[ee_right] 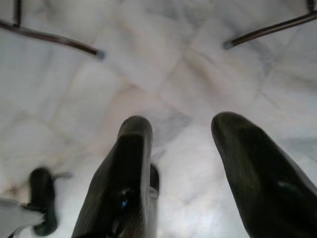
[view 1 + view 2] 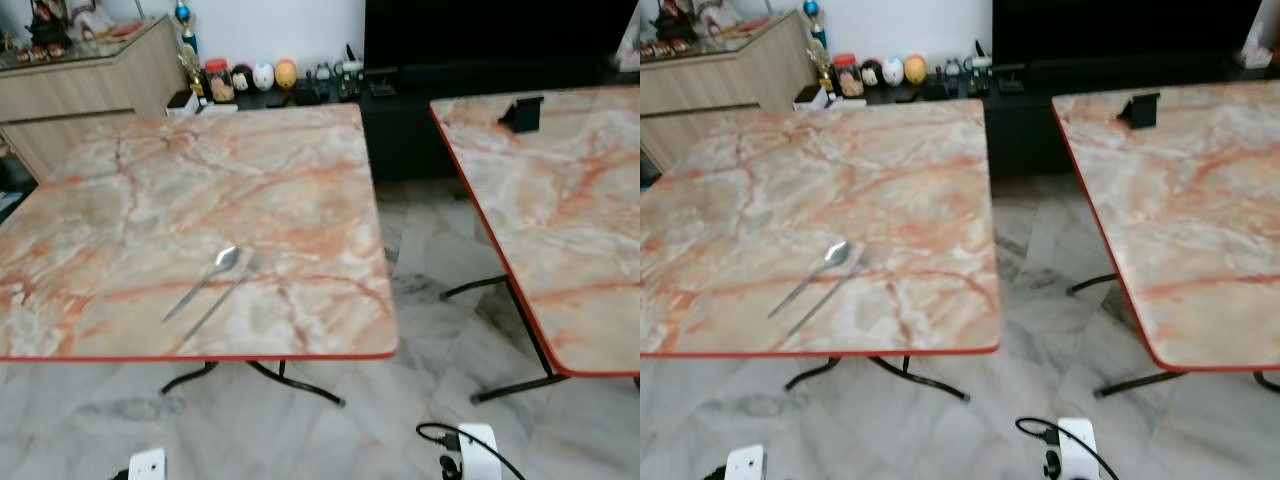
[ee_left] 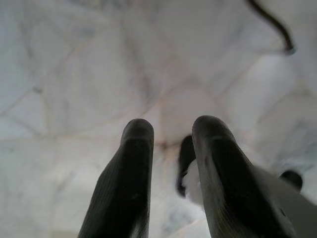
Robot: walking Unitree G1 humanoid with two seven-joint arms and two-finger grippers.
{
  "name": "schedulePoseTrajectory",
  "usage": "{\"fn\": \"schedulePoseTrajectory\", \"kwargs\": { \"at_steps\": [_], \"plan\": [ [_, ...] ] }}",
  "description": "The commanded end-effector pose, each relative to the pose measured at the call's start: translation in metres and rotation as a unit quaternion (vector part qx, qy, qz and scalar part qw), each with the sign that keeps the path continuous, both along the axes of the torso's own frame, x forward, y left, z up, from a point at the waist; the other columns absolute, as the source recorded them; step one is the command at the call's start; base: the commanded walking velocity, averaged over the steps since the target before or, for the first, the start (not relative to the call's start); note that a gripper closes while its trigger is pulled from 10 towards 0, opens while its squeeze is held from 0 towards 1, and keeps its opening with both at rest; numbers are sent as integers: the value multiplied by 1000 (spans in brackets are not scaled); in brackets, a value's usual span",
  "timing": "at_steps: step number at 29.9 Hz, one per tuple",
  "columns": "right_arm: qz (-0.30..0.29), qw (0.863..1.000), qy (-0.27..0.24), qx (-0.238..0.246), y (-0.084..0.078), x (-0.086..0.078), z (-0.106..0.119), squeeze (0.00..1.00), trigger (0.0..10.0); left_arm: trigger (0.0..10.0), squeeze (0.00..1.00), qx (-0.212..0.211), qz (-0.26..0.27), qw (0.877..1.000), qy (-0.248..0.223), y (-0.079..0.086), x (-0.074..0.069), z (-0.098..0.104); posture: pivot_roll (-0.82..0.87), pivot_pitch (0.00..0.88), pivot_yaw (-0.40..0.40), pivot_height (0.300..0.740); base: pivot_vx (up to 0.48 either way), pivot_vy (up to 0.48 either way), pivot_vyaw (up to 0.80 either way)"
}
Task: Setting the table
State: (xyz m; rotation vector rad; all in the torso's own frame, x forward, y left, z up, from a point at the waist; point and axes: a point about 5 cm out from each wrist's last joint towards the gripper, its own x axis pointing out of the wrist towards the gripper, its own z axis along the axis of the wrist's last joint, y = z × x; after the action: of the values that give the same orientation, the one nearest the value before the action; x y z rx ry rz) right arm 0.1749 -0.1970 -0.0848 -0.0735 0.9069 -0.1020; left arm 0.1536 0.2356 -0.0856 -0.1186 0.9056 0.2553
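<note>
Room: pale marble-tile floor (image 2: 420, 330); wooden sideboard (image 2: 90, 85) at the far left; low dark cabinet (image 2: 400, 130) along the back wall with jars and small figures (image 2: 250, 77) on it.
Near tabletop (image 2: 300, 170): marble pattern, red edge, black metal legs (image 2: 290, 380).
Spoon (image 2: 203, 280): lies flat on the near tabletop toward its front edge, bowl pointing away from the robot.
Second utensil (image 2: 215, 305): thin metal piece just beside the spoon, parallel to it; its type cannot be told.
Second tabletop (image 2: 570, 220): to the right, same pattern, separated from the first by a strip of floor; a small black stand (image 2: 521, 112) sits near its far edge.
Left pincer (image 3: 171, 134): hangs over the floor, fingers (image 3: 133, 163) parted by a narrow gap, holding nothing, touching nothing.
Right pincer (image 1: 181, 131): hangs over the floor near the table legs, fingers (image 1: 131, 158) spread wider, holding nothing.
</note>
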Motion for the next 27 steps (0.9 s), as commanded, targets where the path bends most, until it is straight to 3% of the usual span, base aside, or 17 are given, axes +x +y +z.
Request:
{"fn": "schedulePoseTrajectory", "kwargs": {
  "at_steps": [1,9,27],
  "plan": [
    [2,1000,4,5,5,-2,-1,0,10000,10000,0,8,-3,1000,9,4,-5,-1,-71,0,55,740,0,326,0],
    [3,1000,9,5,4,-4,-3,0,10000,10000,0,8,-5,1000,6,3,-3,0,-70,0,56,740,0,316,716],
    [-11,1000,10,5,3,-4,-3,0,10000,10000,0,12,-13,1000,11,4,-4,-1,-72,0,59,740,0,314,0]
  ]
}}
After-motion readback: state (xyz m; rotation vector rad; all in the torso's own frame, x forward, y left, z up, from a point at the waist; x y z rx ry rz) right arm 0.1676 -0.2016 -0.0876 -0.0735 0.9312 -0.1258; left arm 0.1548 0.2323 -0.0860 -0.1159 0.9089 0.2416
